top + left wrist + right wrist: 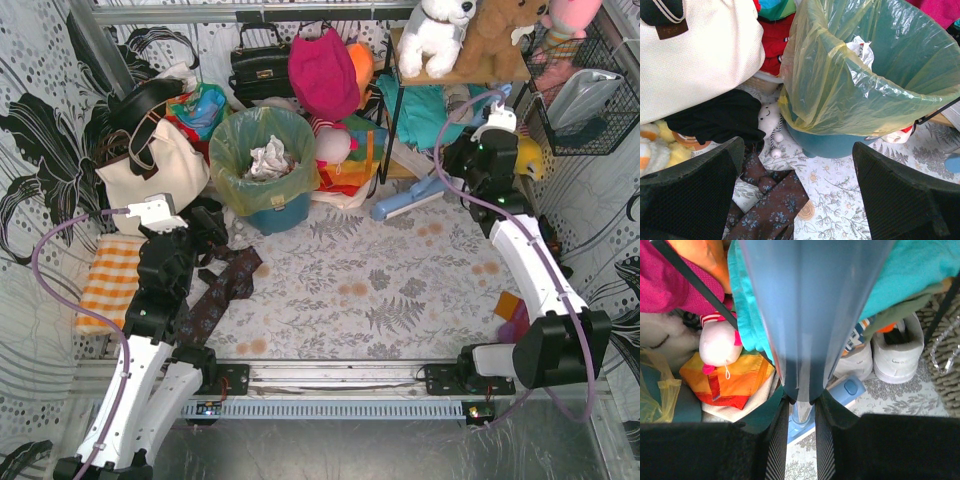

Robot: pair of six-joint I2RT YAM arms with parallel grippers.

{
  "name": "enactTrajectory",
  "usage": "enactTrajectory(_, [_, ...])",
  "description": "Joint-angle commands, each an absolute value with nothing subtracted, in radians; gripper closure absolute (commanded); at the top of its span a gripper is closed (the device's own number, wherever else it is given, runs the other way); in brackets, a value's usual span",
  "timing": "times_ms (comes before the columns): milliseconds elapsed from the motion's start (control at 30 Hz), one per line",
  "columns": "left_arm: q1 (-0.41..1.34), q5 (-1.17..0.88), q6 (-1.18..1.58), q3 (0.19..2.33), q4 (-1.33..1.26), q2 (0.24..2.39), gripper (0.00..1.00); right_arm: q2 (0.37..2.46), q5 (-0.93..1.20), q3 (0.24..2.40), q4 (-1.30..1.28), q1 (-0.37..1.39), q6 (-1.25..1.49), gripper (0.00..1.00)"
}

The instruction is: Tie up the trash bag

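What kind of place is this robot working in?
Probably a staged, cluttered home corner, like a closet or entryway. A teal bin lined with the trash bag stands beside a canvas tote and a black handbag, with plush toys above.

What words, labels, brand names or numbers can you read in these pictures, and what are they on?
No text can be read in any view.
Small brown patch on the cream canvas tote bag: too blurred to read.
Mark on the side of the white fabric sneaker: too faint to read.
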State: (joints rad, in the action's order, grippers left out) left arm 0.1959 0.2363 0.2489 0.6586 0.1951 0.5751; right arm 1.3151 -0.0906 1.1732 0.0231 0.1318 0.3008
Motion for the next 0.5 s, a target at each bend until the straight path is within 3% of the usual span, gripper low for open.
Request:
enactTrajectory(0, [0.199, 0.247, 0.233, 0.651, 0.150, 0.574, 0.02, 1.262, -0.193, 1.213, -0.040, 0.109, 0.382, 1.00])
enactTrajectory(200, [0.198, 0.247, 0.233, 0.653, 0.151, 0.580, 0.02, 1.263, -0.242, 1.279, -0.193, 0.109, 0.525, 1.00])
enactTrajectory(467, [0.198, 0.244, 0.235, 0.652, 0.151, 0.583, 0.02, 1.295, -0.348, 1.277, -0.144, 0.109, 0.476, 1.00])
